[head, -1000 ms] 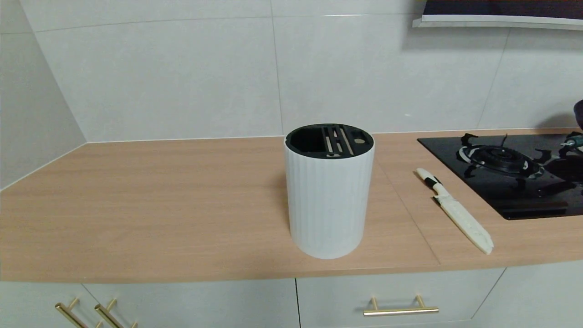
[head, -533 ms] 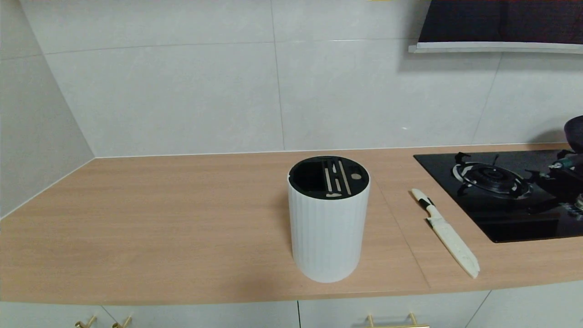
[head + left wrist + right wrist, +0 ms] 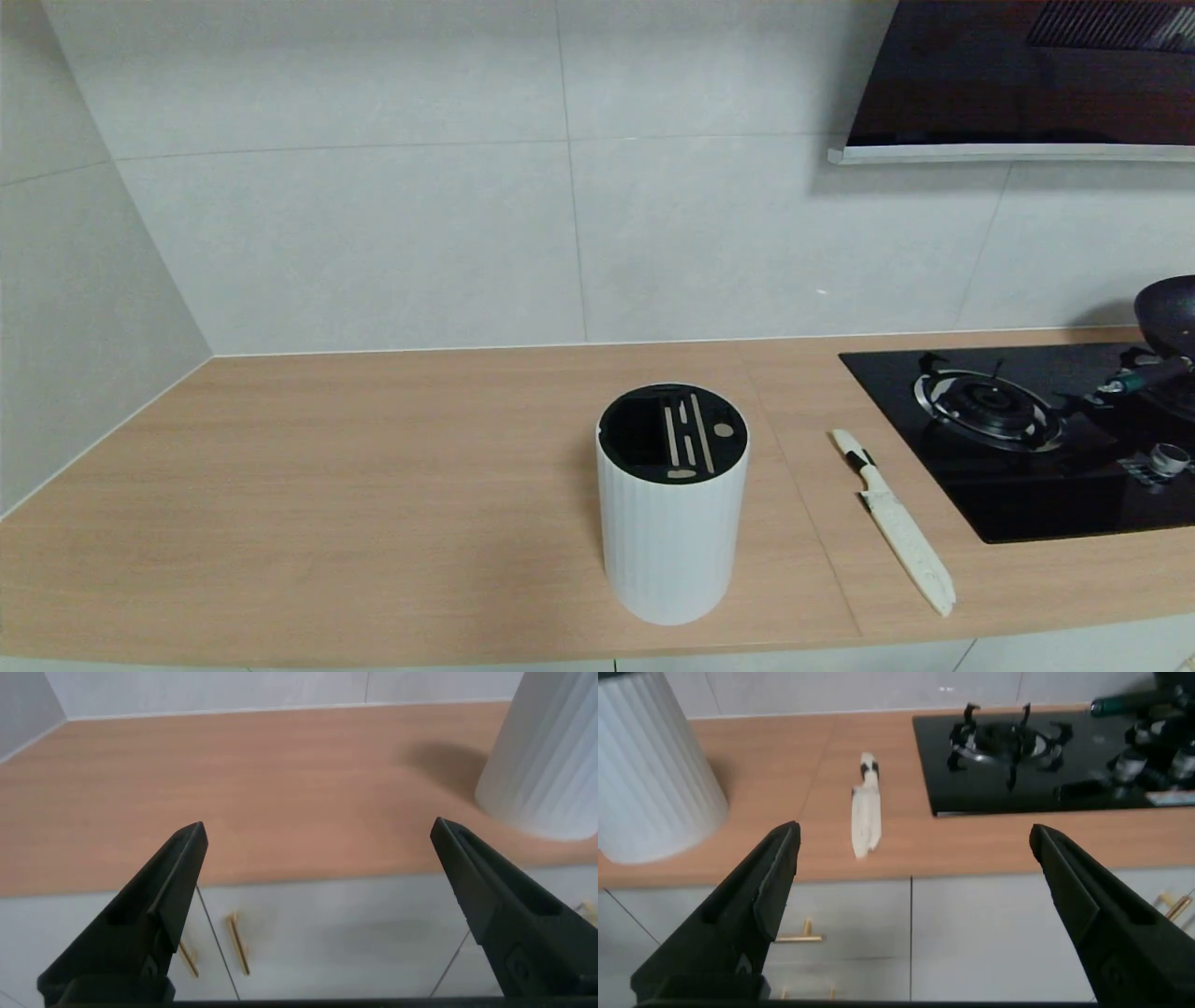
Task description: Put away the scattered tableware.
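Two things sit out on the wooden tabletop (image 3: 373, 485): a tall white holder (image 3: 672, 523) and a knife (image 3: 892, 518). The holder is round with ribbed sides and stands up straight near the front edge. Its top is black, with thin slots and one bigger hole. The knife lies flat to the right of the holder, apart from it, between the holder and the black stove (image 3: 1018, 448). Its white handle has a black band and points toward the wall, and its pale blade points toward the front edge. A dark pan (image 3: 1167, 313) sits on the stove at the far right.

The left fingers (image 3: 149, 915) are spread wide apart and hold nothing. They hang out in front of the tabletop's edge, with the holder off to one side. The right fingers (image 3: 747, 915) are spread wide too, with nothing in them. They also hang in front of the edge, facing the knife and the stove. Gold handles (image 3: 238, 943) show on the cupboard doors below.
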